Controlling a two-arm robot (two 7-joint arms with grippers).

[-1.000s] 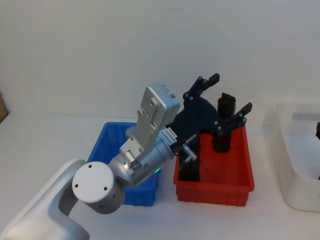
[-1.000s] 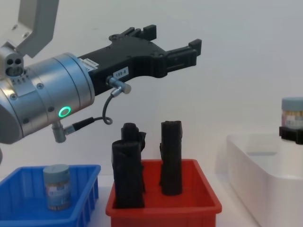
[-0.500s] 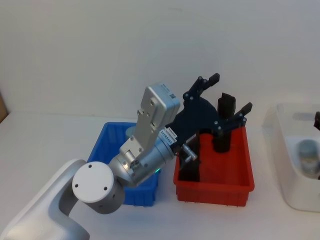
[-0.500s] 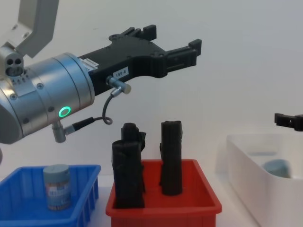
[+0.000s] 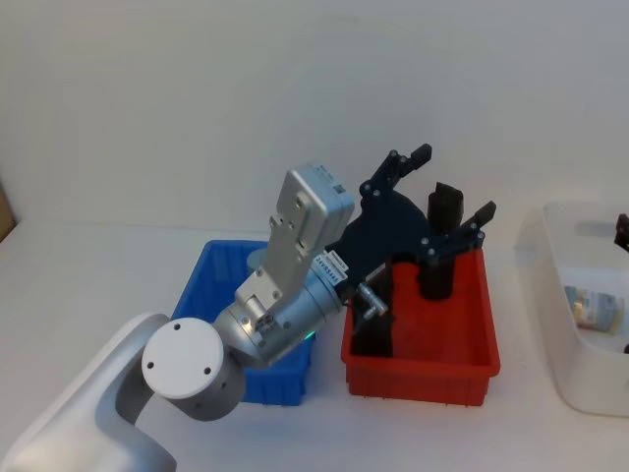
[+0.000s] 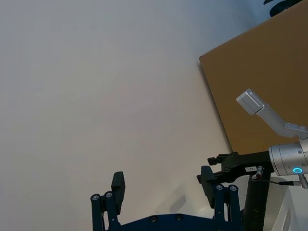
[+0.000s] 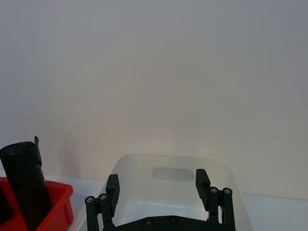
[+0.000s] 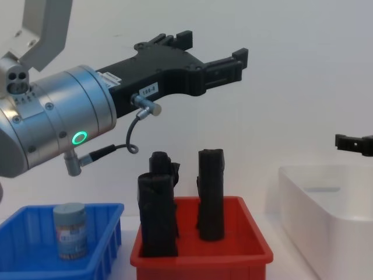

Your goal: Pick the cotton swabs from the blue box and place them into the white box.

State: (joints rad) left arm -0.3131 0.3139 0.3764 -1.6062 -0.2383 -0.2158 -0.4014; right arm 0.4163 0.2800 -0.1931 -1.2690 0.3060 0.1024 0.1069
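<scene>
Swab tub [image 5: 593, 312] on its side, long axis crosswise, inside white box [image 5: 550, 324].

The right gripper [image 8: 354, 143] released 1 cotton swabs tub [image 5: 596, 309] into the white box [image 5: 560, 349].

A small white sticker [image 8: 149, 90] on the left claw's black body bears short dark print, too small to read for certain; the label band on the cotton swabs tub [image 8: 70, 231] is likewise illegible
</scene>
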